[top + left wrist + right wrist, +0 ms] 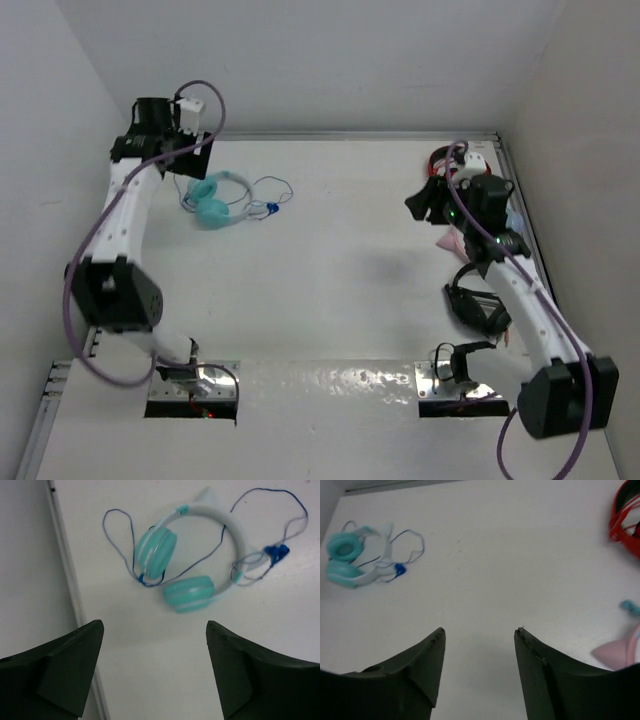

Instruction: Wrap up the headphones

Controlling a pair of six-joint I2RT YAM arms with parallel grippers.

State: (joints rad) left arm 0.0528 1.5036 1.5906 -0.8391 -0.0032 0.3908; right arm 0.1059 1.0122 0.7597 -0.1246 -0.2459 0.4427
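The teal headphones [213, 203] lie flat on the white table at the far left, ear cups close together and the pale headband arching to the right. Their thin dark cable lies in loose loops around them, with the blue plug [270, 209] to their right. My left gripper [190, 160] hovers open and empty high above the table, short of them. In the left wrist view the headphones [189, 594] and plug [276, 551] lie ahead of the open gripper [155, 630]. My right gripper [422, 203] is open and empty at the far right. The right wrist view shows the headphones [342, 547] far off to the left of that gripper [479, 630].
Red headphones [440, 158] lie at the back right and also show in the right wrist view [625, 515]. A pink-trimmed pair [620, 650] lies beside the right arm. Black headphones [478, 305] lie nearer at the right. The table's left rail [65, 570] runs close to the teal headphones.
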